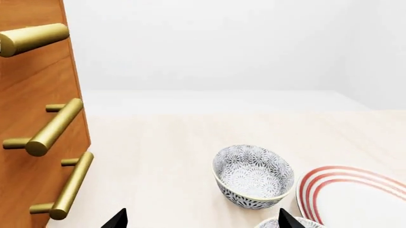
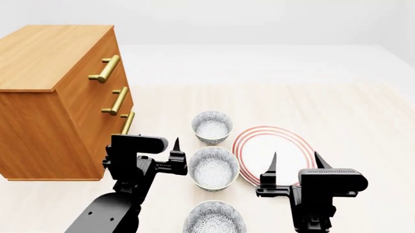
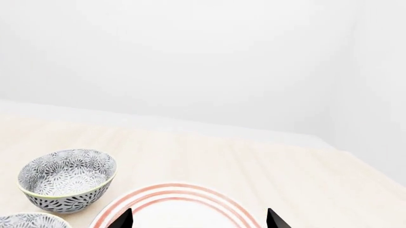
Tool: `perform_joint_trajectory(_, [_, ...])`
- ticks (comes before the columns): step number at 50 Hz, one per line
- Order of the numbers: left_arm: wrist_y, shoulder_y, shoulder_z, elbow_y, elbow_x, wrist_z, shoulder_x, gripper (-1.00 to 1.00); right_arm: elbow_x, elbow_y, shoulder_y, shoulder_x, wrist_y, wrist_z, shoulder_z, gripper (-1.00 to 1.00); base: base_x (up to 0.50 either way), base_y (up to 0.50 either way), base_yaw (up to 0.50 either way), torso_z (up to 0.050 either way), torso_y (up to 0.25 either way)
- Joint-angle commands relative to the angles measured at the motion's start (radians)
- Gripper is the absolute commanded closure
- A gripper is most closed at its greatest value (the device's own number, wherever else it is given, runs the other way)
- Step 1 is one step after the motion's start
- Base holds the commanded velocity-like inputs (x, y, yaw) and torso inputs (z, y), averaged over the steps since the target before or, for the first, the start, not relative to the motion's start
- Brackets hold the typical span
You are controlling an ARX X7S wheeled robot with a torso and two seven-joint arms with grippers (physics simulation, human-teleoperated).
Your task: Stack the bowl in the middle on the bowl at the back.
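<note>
The middle bowl (image 2: 214, 168) lay at frame centre, just right of the spread, empty left gripper (image 2: 170, 151); the right gripper (image 2: 295, 166), also spread, stood farther.

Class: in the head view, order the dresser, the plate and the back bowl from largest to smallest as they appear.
1. Dresser, clearly largest.
2. Plate.
3. Back bowl, smallest; it lies about as far from the camera as the plate, so this ranking looks safe.

No readable text, labels, brands or numbers anywhere. Bowls carry only a speckled pattern, the plate (image 2: 275, 150) only red rings, the wooden drawer cabinet (image 2: 58, 92) plain brass handles.
</note>
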Motion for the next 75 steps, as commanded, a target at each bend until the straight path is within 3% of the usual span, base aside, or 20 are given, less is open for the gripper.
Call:
perform_joint_trajectory(1, [-0.354, -0.153, 0.027, 0.001, -0.129, 0.015, 0.007, -1.0, 0.003, 0.007, -0.011, 0.004, -0.025, 0.018, 0.006, -1.0, 0.0, 0.0, 0.0, 0.0, 0.0])
perform_joint_trajectory(9, [-0.565, -0.283, 0.026, -0.108, -0.195, -0.003, 0.071, -1.0, 0.01, -0.003, -0.027, 0.01, -0.037, 0.02, 0.007, -1.0, 0.0, 0.0, 0.0, 0.0, 0.0])
perform_joint_trajectory(15, [-0.593, -0.329, 0.04, -0.195, -0.197, -0.029, 0.107, -1.0, 0.019, 0.003, -0.037, 0.014, -0.051, 0.02, 0.011, -1.0, 0.0, 0.0, 0.0, 0.0, 0.0])
perform_joint_trajectory(30, [-0.469, -0.417, 0.133, -0.537, -0.164, -0.06, 0.137, -1.0, 0.03, -0.008, -0.06, 0.029, -0.058, 0.029, 0.019, -1.0, 0.0, 0.0, 0.0, 0.0, 0.0])
perform_joint_trajectory(63, [-0.278, -0.53, 0.219, -0.947, -0.28, -0.068, 0.139, -1.0, 0.066, 0.059, 0.005, 0.05, -0.052, 0.023, 0.021, -1.0, 0.0, 0.0, 0.0, 0.0, 0.0])
perform_joint_trajectory(64, [-0.272, -0.534, 0.219, -0.961, -0.285, -0.071, 0.14, 1.0, 0.067, 0.066, 0.012, 0.05, -0.051, 0.022, 0.02, -1.0, 0.0, 0.0, 0.0, 0.0, 0.0])
perform_joint_trajectory(75, [-0.277, -0.513, 0.172, -0.877, -0.361, -0.139, 0.112, 1.0, 0.079, 0.11, 0.07, 0.052, -0.034, 0.014, 0.017, -1.0, 0.0, 0.0, 0.0, 0.0, 0.0])
